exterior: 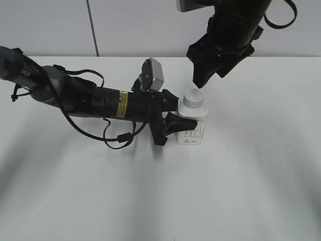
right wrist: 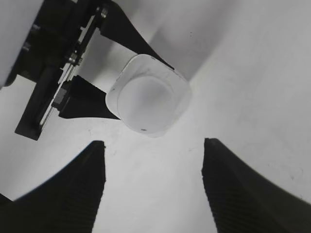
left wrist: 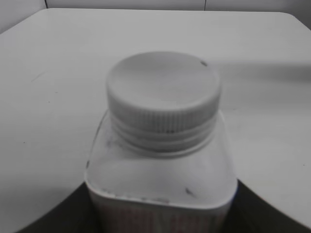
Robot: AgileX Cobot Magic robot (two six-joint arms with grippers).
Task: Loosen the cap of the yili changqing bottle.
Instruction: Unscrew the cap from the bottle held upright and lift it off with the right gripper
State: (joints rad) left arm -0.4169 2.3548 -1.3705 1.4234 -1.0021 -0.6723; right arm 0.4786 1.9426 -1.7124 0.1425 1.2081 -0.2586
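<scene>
The yili changqing bottle (exterior: 192,129) is small, white and squarish, and stands upright on the table. The ribbed white cap (exterior: 193,97) sits on its neck. My left gripper (exterior: 176,116) reaches in from the left and is shut on the bottle's body. In the left wrist view the cap (left wrist: 163,92) and the bottle's shoulder (left wrist: 160,174) fill the frame, between the jaws (left wrist: 160,216). My right gripper (exterior: 201,79) hangs just above and behind the cap, open and empty. In the right wrist view its open fingers (right wrist: 153,187) are short of the bottle (right wrist: 181,90) and cap (right wrist: 146,103).
The white table (exterior: 251,175) stretches around the bottle. The left arm with its black cable (exterior: 118,140) lies low across the table's left half. The left gripper's fingers (right wrist: 87,99) show beside the bottle in the right wrist view. A grey wall runs behind the table.
</scene>
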